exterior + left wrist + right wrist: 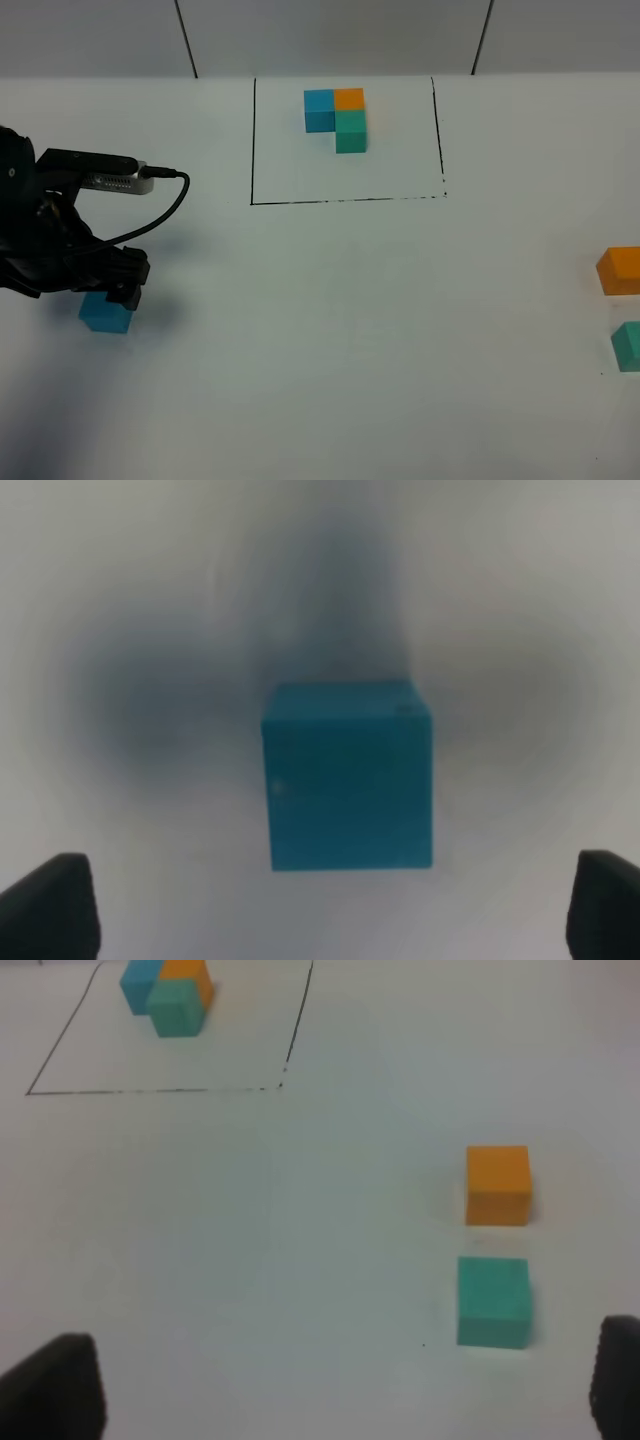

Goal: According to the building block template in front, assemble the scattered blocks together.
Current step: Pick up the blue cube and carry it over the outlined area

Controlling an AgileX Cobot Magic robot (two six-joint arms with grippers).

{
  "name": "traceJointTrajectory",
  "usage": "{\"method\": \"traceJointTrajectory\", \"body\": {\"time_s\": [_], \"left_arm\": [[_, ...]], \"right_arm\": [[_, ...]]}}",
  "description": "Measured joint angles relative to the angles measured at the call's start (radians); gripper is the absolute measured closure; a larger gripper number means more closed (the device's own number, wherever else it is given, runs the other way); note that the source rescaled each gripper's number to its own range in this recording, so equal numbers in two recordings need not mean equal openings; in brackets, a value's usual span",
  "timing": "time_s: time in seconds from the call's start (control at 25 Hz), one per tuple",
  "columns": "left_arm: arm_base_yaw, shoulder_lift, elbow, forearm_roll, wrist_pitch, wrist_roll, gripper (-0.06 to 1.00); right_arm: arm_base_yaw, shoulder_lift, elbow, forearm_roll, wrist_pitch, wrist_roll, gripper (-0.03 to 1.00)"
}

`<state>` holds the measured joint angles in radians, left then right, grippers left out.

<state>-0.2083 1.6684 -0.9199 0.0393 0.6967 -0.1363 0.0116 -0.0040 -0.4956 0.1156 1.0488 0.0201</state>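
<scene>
1. Left claw (325, 910): spread wide, tips far apart, holding nothing.
2. Sky-blue block (348, 775): straight ahead of my left claw and centred on its gap. It is clear of both tips and flat on the white counter (330, 330).
3. Right claw (335, 1385): also spread wide, empty.
4. Teal-green block (493, 1300): just ahead of my right claw, off-centre, nearer one tip. The orange block (498, 1182) lies just beyond it; the two are near but apart.
5. Template (167, 990): an L of sky-blue, orange and teal-green inside a thin black frame (150, 1090), well beyond both claws.
</scene>
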Motion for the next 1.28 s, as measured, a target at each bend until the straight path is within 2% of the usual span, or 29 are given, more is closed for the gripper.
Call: {"method": "traceJointTrajectory", "body": {"time_s": [0.4,0.6,0.68,0.76,0.92,0.96,1.0,1.16,1.28], "left_arm": [[0.014,0.098,0.016,-0.025,-0.068,-0.010,-0.04],[0.014,0.142,0.016,-0.046,-0.094,-0.018,0.04],[0.014,0.143,0.016,-0.046,-0.095,-0.020,0.12],[0.014,0.143,0.016,-0.046,-0.099,-0.020,0.27],[0.014,0.144,0.016,-0.047,-0.097,-0.020,0.72],[0.014,0.144,0.016,-0.047,-0.094,-0.020,0.86],[0.014,0.144,0.016,-0.047,-0.090,-0.020,0.94],[0.014,0.144,0.014,-0.048,-0.083,-0.014,0.94],[0.011,0.144,-0.030,-0.039,-0.032,0.052,0.94]], "right_arm": [[0.000,0.000,0.000,0.000,0.000,0.000,0.00],[0.000,0.000,0.000,0.000,0.000,0.000,0.00],[0.000,0.000,0.000,0.000,0.000,0.000,0.00],[0.000,0.000,0.000,0.000,0.000,0.000,0.00],[0.000,0.000,0.000,0.000,0.000,0.000,0.00],[0.000,0.000,0.000,0.000,0.000,0.000,0.00],[0.000,0.000,0.000,0.000,0.000,0.000,0.00],[0.000,0.000,0.000,0.000,0.000,0.000,0.00],[0.000,0.000,0.000,0.000,0.000,0.000,0.00]]}}
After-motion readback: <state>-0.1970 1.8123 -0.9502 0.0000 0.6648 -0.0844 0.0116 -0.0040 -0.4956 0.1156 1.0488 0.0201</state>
